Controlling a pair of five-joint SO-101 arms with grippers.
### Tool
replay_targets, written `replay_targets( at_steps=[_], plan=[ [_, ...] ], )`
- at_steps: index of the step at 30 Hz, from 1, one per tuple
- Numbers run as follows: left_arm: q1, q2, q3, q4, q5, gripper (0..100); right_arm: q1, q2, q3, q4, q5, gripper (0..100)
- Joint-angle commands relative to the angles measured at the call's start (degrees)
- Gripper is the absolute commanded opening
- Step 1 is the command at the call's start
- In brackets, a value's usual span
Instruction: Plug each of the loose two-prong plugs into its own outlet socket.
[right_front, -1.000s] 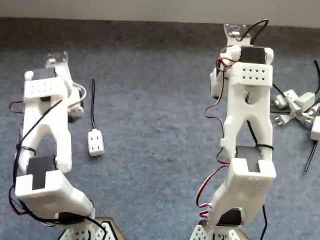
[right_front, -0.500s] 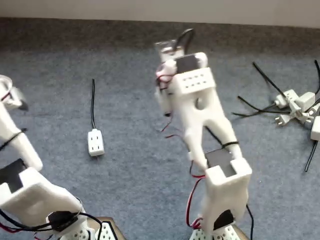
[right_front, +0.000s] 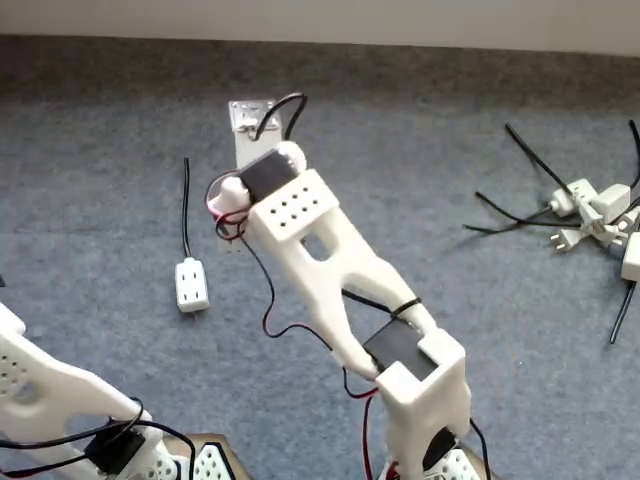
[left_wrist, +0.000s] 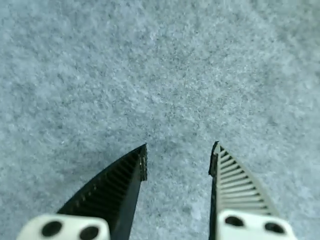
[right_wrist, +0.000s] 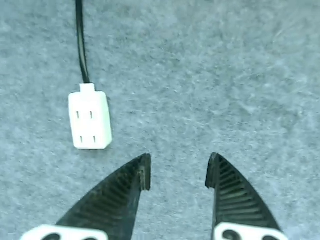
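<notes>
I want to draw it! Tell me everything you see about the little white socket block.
The socket block is a white, plastic-looking box with rounded corners and two pairs of empty slots on top. It lies flat on the grey carpet. A black cord runs out of one end. Nothing grips it; the right gripper hangs beside it, fingers open.

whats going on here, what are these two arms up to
Nothing is held yet. The right gripper is open and empty, poised over the grey carpet close to the white outlet block on a black cord, whose slots are free. The left gripper is open too, over bare carpet. The loose white two-prong plugs with black cords lie tangled at the right edge of the high view, apart from both arms.
</notes>
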Motion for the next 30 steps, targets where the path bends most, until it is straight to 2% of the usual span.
replay_targets(
  at_steps=[1,6,10,16,23,30],
  plan=[
    [-0.2,1.7,-1.9,-2.5,-0.7,22,-3.9,-0.7,-2.5,-4.1,-6.1,19.5],
    [0.4,4.5,-3.9,-2.4,-0.5,22,-8.9,6.6,-2.8,-14.4,-15.1,19.5],
    [0.4,4.9,-5.8,-2.4,-0.5,22,-9.9,11.8,-4.9,-19.6,-17.8,19.5],
    [0.1,4.8,-6.5,-2.2,-0.5,22,-8.6,18.0,-10.4,-17.9,-17.5,19.5],
    [0.7,4.8,-6.5,1.9,-0.4,22,-8.6,26.2,-11.6,-17.5,-17.2,19.5],
    [0.6,4.8,-6.5,2.2,-0.4,22,-9.6,27.5,-11.6,-17.2,-9.6,19.5]
  ],
)
